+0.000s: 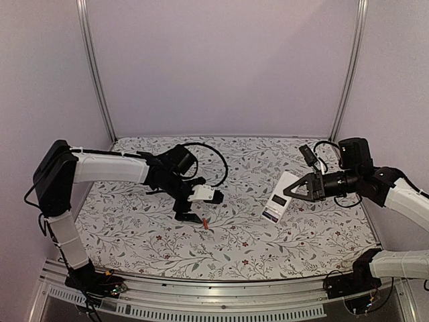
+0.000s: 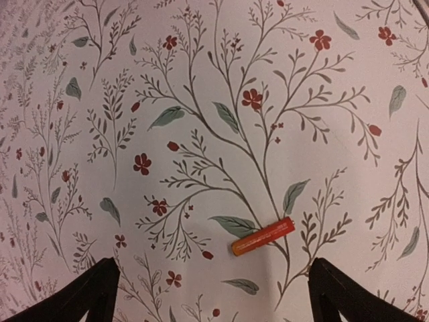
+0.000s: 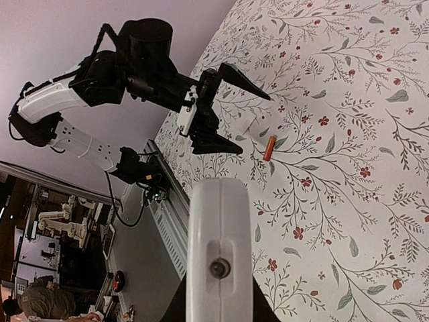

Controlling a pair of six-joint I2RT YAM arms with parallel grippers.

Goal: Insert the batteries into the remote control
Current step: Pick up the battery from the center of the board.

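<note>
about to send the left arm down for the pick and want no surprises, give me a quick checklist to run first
1. left gripper open: ok.
2. orange battery lying flat on the tablecloth, within the span of the fingers: ok.
3. Nothing touching the orange battery: ok.
4. right gripper shut on the remote control, lifted off the tablecloth: ok.
5. Whether the remote control already holds a battery: cannot tell.
6. second battery located: not ok, none in view.
</note>
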